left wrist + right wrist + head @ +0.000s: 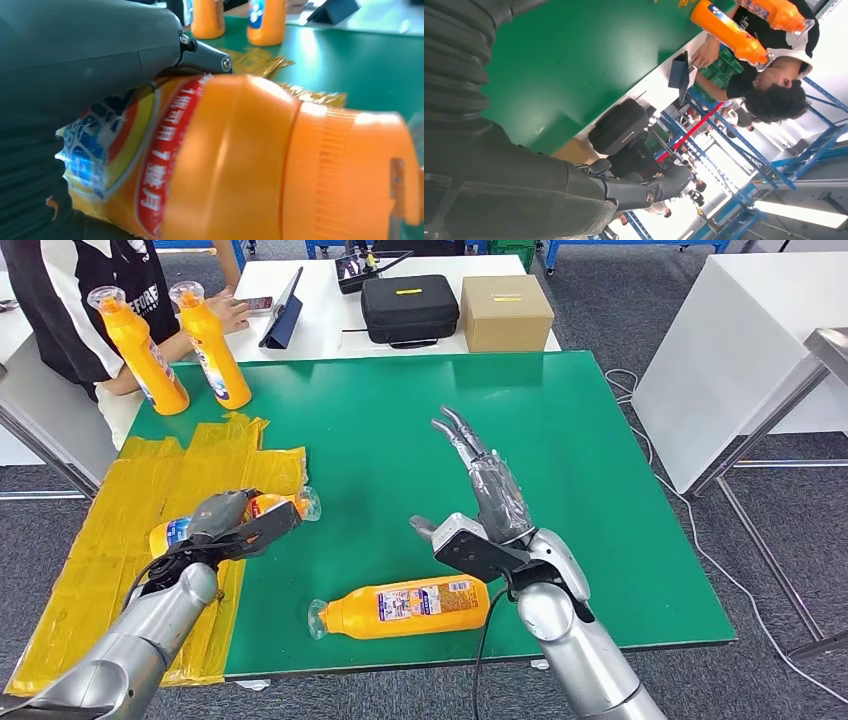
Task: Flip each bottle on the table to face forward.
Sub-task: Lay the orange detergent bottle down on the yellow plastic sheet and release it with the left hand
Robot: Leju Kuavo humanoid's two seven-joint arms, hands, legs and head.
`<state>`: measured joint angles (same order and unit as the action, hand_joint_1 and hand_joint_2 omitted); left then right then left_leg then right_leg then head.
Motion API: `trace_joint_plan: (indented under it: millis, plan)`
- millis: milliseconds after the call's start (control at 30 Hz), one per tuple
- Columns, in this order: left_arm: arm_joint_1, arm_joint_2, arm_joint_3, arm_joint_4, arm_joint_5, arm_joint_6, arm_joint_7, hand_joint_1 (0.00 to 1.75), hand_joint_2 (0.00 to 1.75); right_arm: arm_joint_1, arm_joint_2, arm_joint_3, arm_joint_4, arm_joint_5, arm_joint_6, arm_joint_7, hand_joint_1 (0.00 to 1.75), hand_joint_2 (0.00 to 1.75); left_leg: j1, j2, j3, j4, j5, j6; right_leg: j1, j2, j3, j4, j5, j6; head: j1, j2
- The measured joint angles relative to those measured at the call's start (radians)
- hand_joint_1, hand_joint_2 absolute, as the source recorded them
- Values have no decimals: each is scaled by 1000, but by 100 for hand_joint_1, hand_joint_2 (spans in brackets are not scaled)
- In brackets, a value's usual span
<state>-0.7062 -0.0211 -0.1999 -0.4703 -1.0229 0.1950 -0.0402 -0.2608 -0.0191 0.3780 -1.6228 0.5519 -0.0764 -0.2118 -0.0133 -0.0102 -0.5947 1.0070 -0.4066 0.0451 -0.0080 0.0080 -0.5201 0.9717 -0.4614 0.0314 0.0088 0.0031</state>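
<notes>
Left hand [232, 523] gripping a lying bottle [172, 533], looks slightly lifted maybe; right hand [487, 510] spread, holding nothing, above table [560, 430].

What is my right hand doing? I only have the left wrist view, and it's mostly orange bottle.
Observer: The right hand is open above the green table, fingers stretched out, holding nothing.
Operator: Any other bottle lying down?
Observer: Yes, a second lying bottle is at the table's front edge, close to the right wrist.
Operator: Anyone close?
Observer: A person sits at the far left corner, behind the two upright bottles.
</notes>
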Motion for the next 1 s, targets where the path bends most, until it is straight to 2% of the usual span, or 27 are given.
trace_joint_plan:
  millis: [133, 333, 767, 900, 1000]
  plan:
    - [15, 2, -1, 20, -42, 12, 50, 0, 175, 2, 0, 0, 0, 2, 5, 4, 0, 175, 0, 0, -2, 0, 0, 0, 0, 0, -2, 0, 0, 0, 0, 0]
    - [10, 2, -1, 28, -71, 7, 83, 0, 175, 2, 7, 1, 0, 5, 9, 6, 0, 175, 0, 0, -3, 0, 0, -1, 0, 0, -2, 0, 0, 0, 0, 0]
    - [5, 1, 26, 28, -56, -11, 61, 0, 175, 8, 14, 1, 2, 15, 10, 6, 0, 175, 0, 0, -3, 0, 0, -1, 0, 0, -2, 0, 0, 0, 0, 0]
    - [5, -2, 47, 18, -2, -34, -11, 0, 0, 10, 14, 1, 3, 19, 10, 9, 0, 175, 0, 0, -3, 0, 0, -1, 0, 0, -3, 0, 0, 0, 0, 0]
    - [18, -6, 71, -33, 73, -77, -87, 0, 0, 21, 13, -1, 3, 24, 8, 10, 0, 175, 0, -1, -3, 0, 1, 0, 0, -2, -4, 0, 0, 0, 0, 0]
